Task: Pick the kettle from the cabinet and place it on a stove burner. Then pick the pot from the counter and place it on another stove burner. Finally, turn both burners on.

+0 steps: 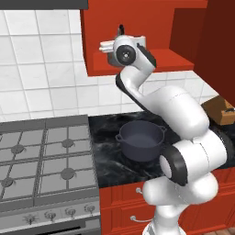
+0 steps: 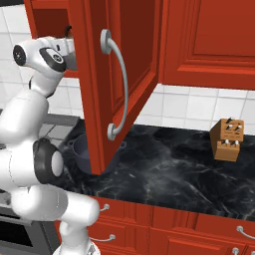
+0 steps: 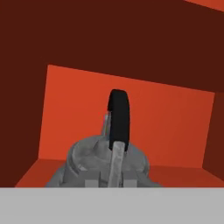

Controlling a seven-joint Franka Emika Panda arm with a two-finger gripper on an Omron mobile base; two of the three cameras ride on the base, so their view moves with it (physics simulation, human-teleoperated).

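Observation:
The small grey kettle (image 3: 87,162) with its arched black handle stands in the open niche of the red cabinet (image 1: 156,59). In the left base view its grey body (image 1: 110,58) shows just behind my hand. My gripper (image 1: 117,46) reaches into the niche and is shut at the kettle's handle; in the hand view the handle sits right at the gripper (image 3: 111,181). The wide dark pot (image 1: 140,140) sits on the black marble counter (image 1: 105,131) beside the stove (image 1: 46,156). From the right base view the pot (image 2: 79,148) is partly hidden behind the door.
An open red cabinet door (image 2: 124,74) with a silver bar handle hangs over the counter (image 2: 174,164) right of my arm. A wooden knife block (image 2: 227,139) stands at the back right. Stove knobs (image 1: 48,215) line the stove's front edge.

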